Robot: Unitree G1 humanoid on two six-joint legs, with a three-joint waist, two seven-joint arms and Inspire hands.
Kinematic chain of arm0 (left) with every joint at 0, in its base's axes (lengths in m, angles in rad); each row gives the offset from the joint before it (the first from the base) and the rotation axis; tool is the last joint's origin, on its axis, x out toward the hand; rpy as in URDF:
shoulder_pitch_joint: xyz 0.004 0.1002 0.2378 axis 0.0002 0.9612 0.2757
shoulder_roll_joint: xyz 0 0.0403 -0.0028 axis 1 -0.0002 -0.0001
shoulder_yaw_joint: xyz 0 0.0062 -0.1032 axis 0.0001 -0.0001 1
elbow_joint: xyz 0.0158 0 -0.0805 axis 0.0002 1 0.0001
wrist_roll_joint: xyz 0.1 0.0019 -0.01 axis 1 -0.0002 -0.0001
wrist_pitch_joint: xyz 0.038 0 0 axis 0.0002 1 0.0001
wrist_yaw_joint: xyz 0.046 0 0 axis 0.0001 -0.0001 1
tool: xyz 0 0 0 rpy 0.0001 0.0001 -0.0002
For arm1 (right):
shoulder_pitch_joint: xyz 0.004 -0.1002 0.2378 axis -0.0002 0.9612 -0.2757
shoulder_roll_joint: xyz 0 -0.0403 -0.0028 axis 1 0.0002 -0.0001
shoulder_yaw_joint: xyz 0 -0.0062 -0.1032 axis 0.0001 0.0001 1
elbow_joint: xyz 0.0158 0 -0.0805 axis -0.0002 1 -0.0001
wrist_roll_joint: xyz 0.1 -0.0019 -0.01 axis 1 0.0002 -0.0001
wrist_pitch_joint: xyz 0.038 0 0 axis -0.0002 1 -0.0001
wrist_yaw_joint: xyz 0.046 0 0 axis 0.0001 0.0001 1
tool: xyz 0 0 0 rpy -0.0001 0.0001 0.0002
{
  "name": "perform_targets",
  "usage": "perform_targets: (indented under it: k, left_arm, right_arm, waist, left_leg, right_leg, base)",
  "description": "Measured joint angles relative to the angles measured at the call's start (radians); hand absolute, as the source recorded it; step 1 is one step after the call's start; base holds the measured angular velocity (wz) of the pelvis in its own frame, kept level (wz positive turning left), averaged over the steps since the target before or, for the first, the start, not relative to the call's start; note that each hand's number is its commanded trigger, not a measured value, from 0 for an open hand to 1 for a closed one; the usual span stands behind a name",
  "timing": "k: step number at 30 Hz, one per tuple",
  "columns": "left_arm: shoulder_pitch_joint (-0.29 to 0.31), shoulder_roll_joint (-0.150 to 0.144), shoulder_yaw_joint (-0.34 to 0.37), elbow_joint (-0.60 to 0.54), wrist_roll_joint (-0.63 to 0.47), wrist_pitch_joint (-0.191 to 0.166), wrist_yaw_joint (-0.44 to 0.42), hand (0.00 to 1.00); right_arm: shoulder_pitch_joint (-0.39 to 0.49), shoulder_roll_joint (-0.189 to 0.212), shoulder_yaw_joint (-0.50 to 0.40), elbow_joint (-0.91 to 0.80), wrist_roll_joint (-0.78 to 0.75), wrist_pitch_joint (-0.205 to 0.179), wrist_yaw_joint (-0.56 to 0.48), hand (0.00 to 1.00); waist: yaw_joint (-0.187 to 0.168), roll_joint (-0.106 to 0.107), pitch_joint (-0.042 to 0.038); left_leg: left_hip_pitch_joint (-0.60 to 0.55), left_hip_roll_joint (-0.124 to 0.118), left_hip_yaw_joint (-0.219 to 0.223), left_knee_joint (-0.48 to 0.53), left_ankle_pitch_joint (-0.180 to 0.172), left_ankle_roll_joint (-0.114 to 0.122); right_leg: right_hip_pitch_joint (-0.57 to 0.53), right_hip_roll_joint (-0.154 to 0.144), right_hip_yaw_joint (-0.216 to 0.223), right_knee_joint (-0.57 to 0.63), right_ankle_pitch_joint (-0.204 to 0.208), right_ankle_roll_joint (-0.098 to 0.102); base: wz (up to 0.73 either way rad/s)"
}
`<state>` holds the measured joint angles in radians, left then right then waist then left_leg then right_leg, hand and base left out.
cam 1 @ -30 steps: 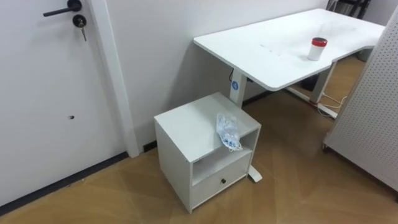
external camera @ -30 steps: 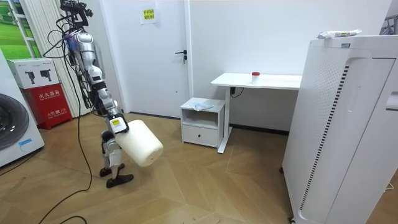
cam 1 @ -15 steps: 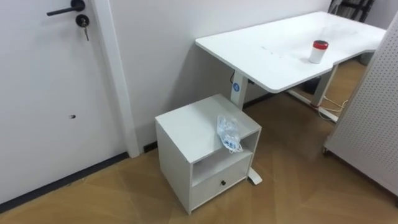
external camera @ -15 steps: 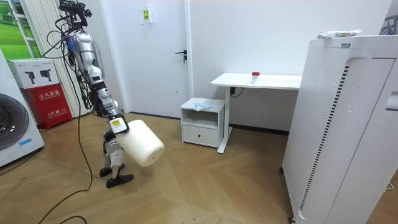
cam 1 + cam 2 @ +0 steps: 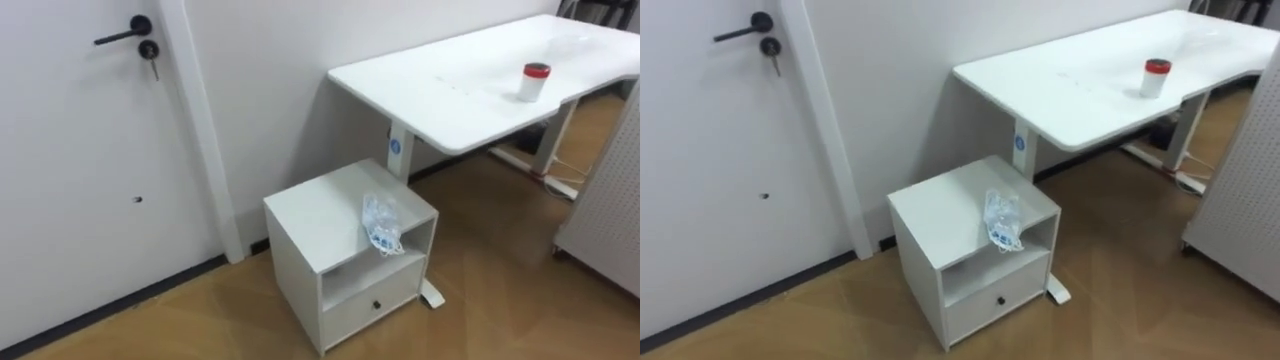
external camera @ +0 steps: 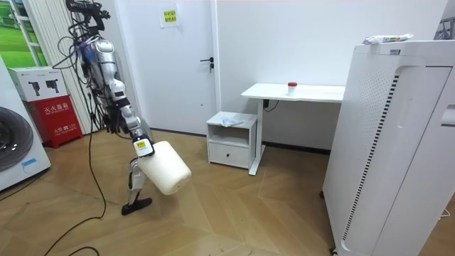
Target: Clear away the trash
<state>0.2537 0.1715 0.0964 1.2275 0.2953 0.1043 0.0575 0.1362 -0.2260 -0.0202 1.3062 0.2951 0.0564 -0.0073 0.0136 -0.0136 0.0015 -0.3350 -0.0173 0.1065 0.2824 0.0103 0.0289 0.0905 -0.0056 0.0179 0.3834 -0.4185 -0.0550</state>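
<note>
A crumpled clear plastic bag with blue print [image 5: 383, 222] lies on top of a small white cabinet [image 5: 325, 205], hanging over its front right edge above the open shelf. The same bag [image 6: 229, 119] shows as a pale heap on the cabinet in the room view. I stand on the wood floor a few steps from the cabinet, at the room view's left, facing it. A large white bin [image 6: 165, 166] hangs tilted at the end of my lowered right arm, with my right hand [image 6: 142, 146] at its rim.
A white desk [image 5: 470, 75] stands right of the cabinet with a red-capped white jar [image 5: 536, 81] on it. A white door [image 5: 90, 150] is on the left. A white perforated panel [image 5: 610, 220] stands at the right. Open wood floor lies before the cabinet.
In the room view I have stepped towards the cabinet, and the bin has moved with me to the right. The eye view has shifted with my walk; the bag has not moved.
</note>
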Motion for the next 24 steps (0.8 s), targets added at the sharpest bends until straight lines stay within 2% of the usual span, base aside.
perform_targets:
  k: [1, 2, 3, 4, 5, 6, 7, 8, 9, 10, 11, 12, 14, 15, 16, 17, 18, 19, 21, 22, 23, 24]
  left_arm:
    - [-0.004, 0.000, -0.001, 0.002, -0.009, -0.023, 0.000, 0.00]
    - [-0.013, 0.000, 0.000, 0.005, -0.010, -0.042, -0.001, 0.00]
    - [-0.016, 0.002, 0.000, 0.005, -0.010, -0.050, -0.001, 0.00]
    - [-0.031, 0.005, 0.000, 0.003, -0.010, -0.064, -0.002, 0.00]
    - [-0.052, 0.006, 0.000, 0.000, -0.011, -0.077, -0.002, 0.00]
    - [-0.064, 0.006, 0.000, 0.000, -0.012, -0.084, -0.002, 0.00]
    - [-0.091, 0.006, -0.001, 0.004, -0.014, -0.093, -0.001, 0.00]
    - [-0.111, 0.006, -0.003, 0.007, -0.017, -0.101, 0.000, 0.00]
    - [-0.118, 0.009, -0.004, 0.006, -0.025, -0.108, 0.001, 0.00]
    - [-0.138, 0.013, -0.005, 0.007, -0.033, -0.113, 0.003, 0.00]
    - [-0.157, 0.019, -0.011, 0.008, -0.050, -0.122, 0.007, 0.00]
    - [-0.165, 0.024, -0.028, 0.006, -0.052, -0.128, 0.013, 0.00]
    - [-0.187, 0.034, -0.056, 0.003, -0.052, -0.139, 0.034, 0.00]
    - [-0.198, 0.035, -0.069, 0.001, -0.051, -0.139, 0.042, 0.00]
    - [-0.204, 0.036, -0.075, -0.002, -0.051, -0.141, 0.049, 0.00]
    - [-0.215, 0.036, -0.082, -0.003, -0.052, -0.141, 0.050, 0.00]
    - [-0.219, 0.035, -0.084, -0.003, -0.053, -0.141, 0.050, 0.00]
    - [-0.220, 0.034, -0.099, -0.008, -0.069, -0.143, 0.055, 0.00]
    - [-0.217, 0.034, -0.121, -0.017, -0.091, -0.150, 0.068, 0.00]
    - [-0.214, 0.031, -0.126, -0.017, -0.110, -0.152, 0.069, 0.00]
    - [-0.206, 0.027, -0.128, -0.018, -0.120, -0.156, 0.070, 0.00]
    - [-0.203, 0.026, -0.128, -0.018, -0.127, -0.157, 0.071, 0.00]
  right_arm:
    - [-0.001, 0.000, 0.001, -0.008, 0.000, 0.000, -0.002, 1.00]
    - [0.001, -0.001, 0.000, -0.022, -0.006, 0.001, -0.003, 1.00]
    - [0.001, -0.001, 0.000, -0.027, -0.011, 0.001, -0.003, 1.00]
    - [0.003, -0.002, -0.002, -0.034, -0.025, 0.000, -0.004, 1.00]
    - [0.003, -0.004, -0.004, -0.047, -0.032, 0.003, -0.005, 1.00]
    - [0.002, -0.005, -0.003, -0.056, -0.032, 0.004, -0.005, 1.00]
    - [-0.011, -0.005, -0.001, -0.067, -0.033, 0.007, -0.006, 1.00]
    - [-0.030, -0.006, -0.001, -0.071, -0.037, 0.007, -0.015, 1.00]
    - [-0.041, -0.005, 0.000, -0.071, -0.037, 0.007, -0.018, 1.00]
    - [-0.058, -0.005, 0.004, -0.076, -0.040, 0.006, -0.026, 1.00]
    - [-0.073, -0.004, 0.009, -0.080, -0.039, 0.005, -0.027, 1.00]
    - [-0.079, -0.004, 0.009, -0.089, -0.040, 0.005, -0.027, 1.00]
    - [-0.111, 0.001, 0.012, -0.103, -0.040, -0.006, -0.025, 1.00]
    - [-0.116, 0.003, 0.020, -0.103, -0.039, -0.013, -0.025, 1.00]
    - [-0.131, 0.004, 0.037, -0.109, -0.037, -0.025, -0.023, 1.00]
    - [-0.146, 0.007, 0.044, -0.114, -0.037, -0.036, -0.022, 1.00]
    - [-0.149, 0.007, 0.048, -0.117, -0.037, -0.039, -0.022, 1.00]
    - [-0.148, 0.007, 0.057, -0.127, -0.036, -0.045, -0.023, 1.00]
    - [-0.145, 0.008, 0.079, -0.134, -0.040, -0.055, -0.025, 1.00]
    - [-0.138, 0.008, 0.080, -0.134, -0.039, -0.059, -0.025, 1.00]
    - [-0.128, 0.009, 0.080, -0.134, -0.038, -0.065, -0.024, 1.00]
    - [-0.114, 0.012, 0.079, -0.132, -0.038, -0.069, -0.024, 1.00]
  waist:
    - [-0.002, -0.006, -0.0016]
    - [0.006, -0.020, 0.0044]
    - [0.005, -0.023, 0.0051]
    - [-0.002, -0.034, 0.0015]
    - [-0.004, -0.038, 0.0020]
    - [-0.003, -0.042, 0.0011]
    - [0.009, -0.047, 0.0036]
    - [0.020, -0.045, 0.0027]
    - [0.020, -0.048, 0.0027]
    - [0.020, -0.051, 0.0032]
    - [0.019, -0.053, 0.0039]
    - [0.019, -0.054, 0.0038]
    - [0.020, -0.046, 0.0054]
    - [0.022, -0.043, 0.0058]
    - [0.032, -0.031, 0.0088]
    - [0.041, -0.027, 0.0120]
    - [0.043, -0.019, 0.0160]
    - [0.045, -0.014, 0.0152]
    - [0.045, -0.007, 0.0148]
    - [0.043, -0.003, 0.0168]
    - [0.043, 0.001, 0.0087]
    - [0.040, -0.001, 0.0056]
  left_leg:
    - [-0.003, -0.008, 0.007, 0.034, 0.004, 0.010]
    - [-0.007, -0.014, 0.020, 0.079, -0.002, 0.034]
    - [-0.010, -0.017, 0.030, 0.106, -0.027, 0.036]
    - [-0.020, -0.023, 0.045, 0.160, -0.072, 0.047]
    - [-0.032, -0.030, 0.057, 0.205, -0.116, 0.055]
    - [-0.039, -0.035, 0.063, 0.225, -0.135, 0.058]
    - [-0.039, -0.036, 0.086, 0.251, -0.172, 0.066]
    - [-0.034, -0.031, 0.100, 0.275, -0.203, 0.071]
    - [-0.026, -0.032, 0.108, 0.282, -0.215, 0.075]
    - [-0.012, -0.035, 0.113, 0.295, -0.242, 0.081]
    - [0.000, -0.039, 0.113, 0.300, -0.261, 0.088]
    - [0.004, -0.039, 0.112, 0.301, -0.268, 0.091]
    - [0.043, -0.039, 0.110, 0.279, -0.289, 0.099]
    - [0.053, -0.035, 0.109, 0.267, -0.292, 0.099]
    - [0.064, -0.024, 0.106, 0.248, -0.296, 0.099]
    - [0.079, -0.012, 0.107, 0.225, -0.296, 0.099]
    - [0.088, -0.007, 0.107, 0.213, -0.295, 0.098]
    - [0.101, 0.002, 0.108, 0.195, -0.295, 0.098]
    - [0.126, 0.008, 0.105, 0.160, -0.293, 0.093]
    - [0.153, 0.008, 0.099, 0.134, -0.291, 0.089]
    - [0.179, 0.007, 0.094, 0.105, -0.289, 0.083]
    - [0.192, 0.005, 0.092, 0.093, -0.288, 0.079]
  right_leg:
    - [0.011, -0.013, 0.003, -0.004, -0.006, 0.015]
    - [0.024, -0.025, 0.007, -0.011, -0.015, 0.027]
    - [0.037, -0.035, 0.010, -0.019, -0.020, 0.033]
    - [0.056, -0.052, 0.011, -0.032, -0.028, 0.040]
    - [0.067, -0.069, 0.009, -0.034, -0.044, 0.048]
    - [0.067, -0.079, 0.003, -0.029, -0.051, 0.053]
    - [0.055, -0.096, -0.004, 0.017, -0.062, 0.069]
    - [0.024, -0.109, -0.028, 0.100, -0.059, 0.076]
    - [0.010, -0.120, -0.044, 0.147, -0.055, 0.085]
    - [-0.023, -0.137, -0.065, 0.248, -0.033, 0.123]
    - [-0.059, -0.153, -0.085, 0.340, 0.005, 0.142]
    - [-0.077, -0.158, -0.094, 0.384, 0.031, 0.141]
    - [-0.131, -0.176, -0.121, 0.498, 0.160, 0.135]
    - [-0.143, -0.179, -0.131, 0.514, 0.190, 0.134]
    - [-0.182, -0.187, -0.158, 0.546, 0.194, 0.129]
    - [-0.232, -0.183, -0.175, 0.559, 0.155, 0.120]
    - [-0.254, -0.182, -0.186, 0.553, 0.139, 0.115]
    - [-0.301, -0.180, -0.199, 0.525, 0.118, 0.113]
    - [-0.353, -0.180, -0.216, 0.418, 0.116, 0.110]
    - [-0.356, -0.173, -0.214, 0.304, 0.119, 0.108]
    - [-0.345, -0.163, -0.214, 0.156, 0.142, 0.105]
    - [-0.335, -0.157, -0.214, 0.084, 0.168, 0.105]
  base:
    - [-0.51]
    - [-0.52]
    - [-0.41]
    - [-0.19]
    - [-0.11]
    - [-0.20]
    - [-0.35]
    - [-0.37]
    - [-0.23]
    - [0.00]
    - [0.07]
    - [0.11]
    - [-0.03]
    - [-0.21]
    - [-0.28]
    - [-0.25]
    - [-0.16]
    - [-0.05]
    - [-0.02]
    - [0.07]
    - [0.11]
    - [0.22]
